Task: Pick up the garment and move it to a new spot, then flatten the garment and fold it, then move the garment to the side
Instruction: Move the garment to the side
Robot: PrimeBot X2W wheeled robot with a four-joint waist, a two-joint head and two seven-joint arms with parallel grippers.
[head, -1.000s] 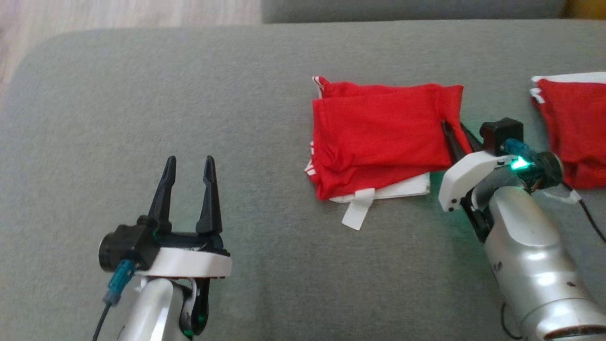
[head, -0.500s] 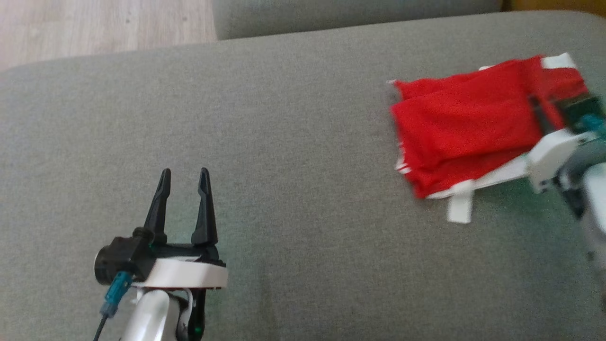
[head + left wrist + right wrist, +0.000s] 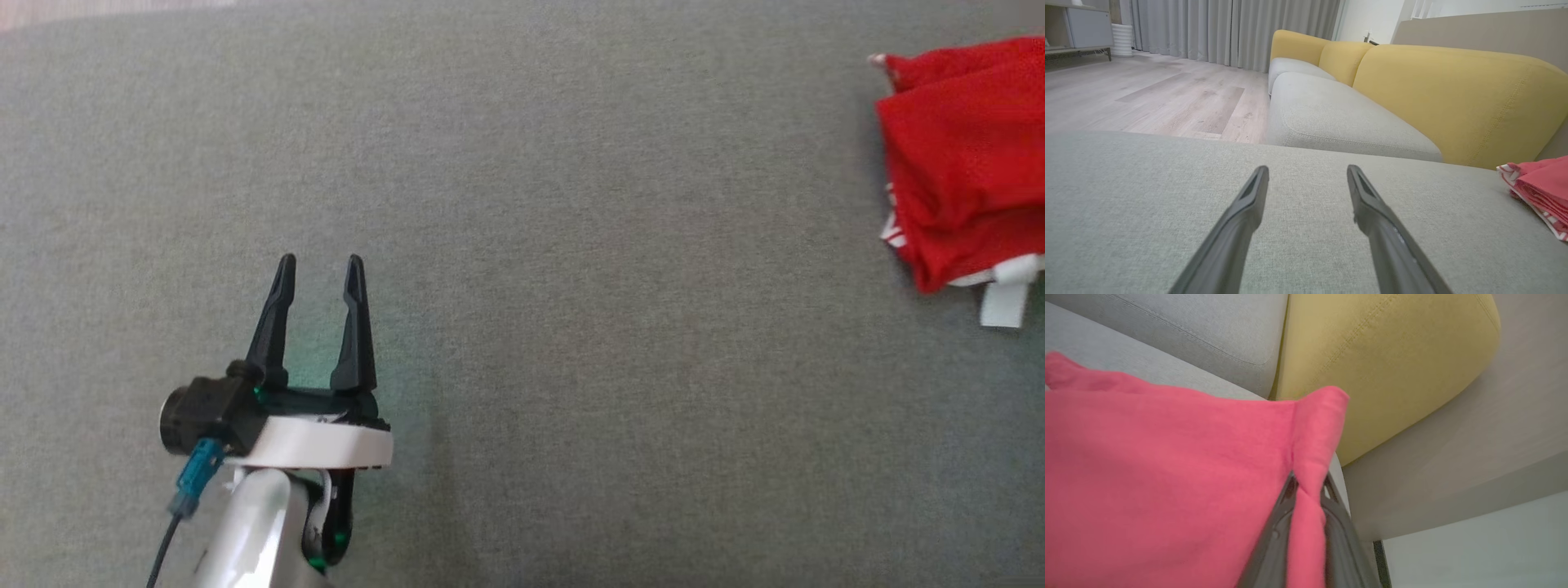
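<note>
Right wrist view: right gripper [image 3: 1308,486] pinches one thin fold of the folded red, white-trimmed garment [image 3: 1167,477], which lies off to the right on the grey woven cushion [image 3: 571,327]; such a narrow bite on soft, limp knit could slip, or drag could spill the layers; left gripper [image 3: 320,261] gapes empty, well apart
</note>
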